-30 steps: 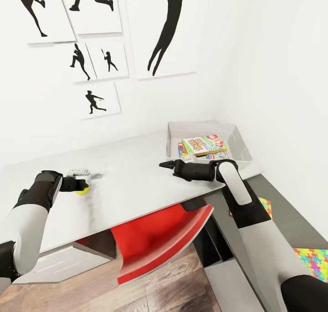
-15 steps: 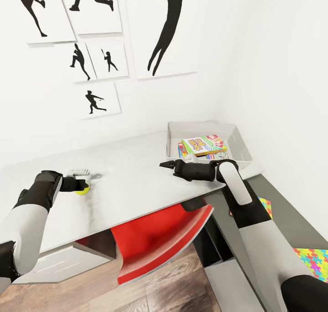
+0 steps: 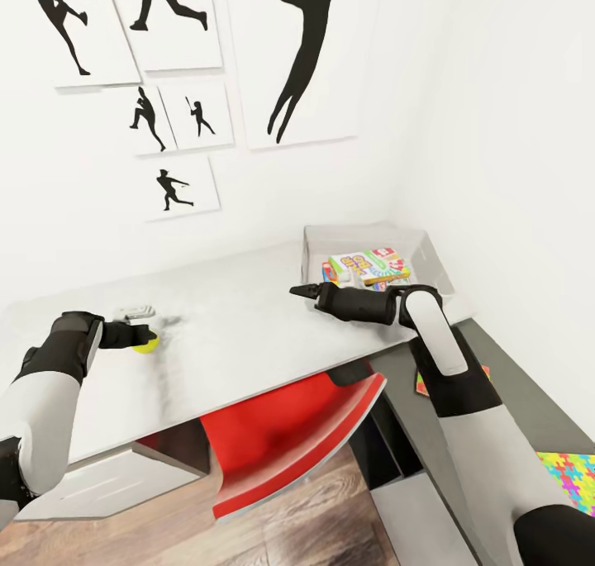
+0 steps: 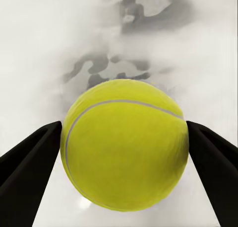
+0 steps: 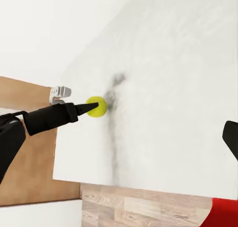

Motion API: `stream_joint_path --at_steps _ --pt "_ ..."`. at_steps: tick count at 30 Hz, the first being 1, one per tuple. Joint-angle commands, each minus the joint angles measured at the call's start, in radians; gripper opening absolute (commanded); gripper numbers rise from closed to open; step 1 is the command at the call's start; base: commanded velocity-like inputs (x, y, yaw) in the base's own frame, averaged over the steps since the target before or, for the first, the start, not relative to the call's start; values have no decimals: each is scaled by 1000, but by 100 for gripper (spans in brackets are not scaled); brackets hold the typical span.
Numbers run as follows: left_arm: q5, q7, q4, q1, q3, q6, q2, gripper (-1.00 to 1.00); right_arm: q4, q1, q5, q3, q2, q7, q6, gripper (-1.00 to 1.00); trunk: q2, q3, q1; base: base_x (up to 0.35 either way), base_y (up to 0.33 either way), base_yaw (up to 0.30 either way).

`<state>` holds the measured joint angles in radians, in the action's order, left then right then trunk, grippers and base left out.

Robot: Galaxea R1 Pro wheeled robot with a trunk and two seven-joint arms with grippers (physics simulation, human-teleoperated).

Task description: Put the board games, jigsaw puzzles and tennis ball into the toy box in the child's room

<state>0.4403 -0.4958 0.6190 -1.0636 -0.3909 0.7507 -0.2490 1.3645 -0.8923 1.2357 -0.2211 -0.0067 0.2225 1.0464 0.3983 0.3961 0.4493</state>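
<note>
Left wrist view: left gripper (image 4: 124, 152) clamps the small yellow-green tennis ball (image 4: 125, 145) over the light grey tabletop (image 4: 34, 63); right gripper (image 3: 299, 292) spread unclear.

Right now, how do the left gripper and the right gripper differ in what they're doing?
The left gripper has its fingers against both sides of the tennis ball near the left end of the table; the right gripper holds nothing. The left sits low at the tabletop, while the right hangs mid-table just in front of the toy box. Both are black with slim fingers, reaching over the light grey top.
</note>
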Motion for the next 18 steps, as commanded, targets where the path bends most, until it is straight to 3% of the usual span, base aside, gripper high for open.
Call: stream_joint_path --at_steps 1,8,18 --pt "11 -30 3 -1 -13 3 -2 -100 20 8 10 0 -3 10 1 100 2 0 1 0 0 -71" --pt "11 -164 7 -1 -25 8 -36 -100 64 43 10 4 -7 10 1 100 2 -11 1 0 0 -87" --pt "11 -289 7 -1 -28 10 -96 -100 115 85 10 20 -7 9 1 100 2 -28 1 -12 41 -109"
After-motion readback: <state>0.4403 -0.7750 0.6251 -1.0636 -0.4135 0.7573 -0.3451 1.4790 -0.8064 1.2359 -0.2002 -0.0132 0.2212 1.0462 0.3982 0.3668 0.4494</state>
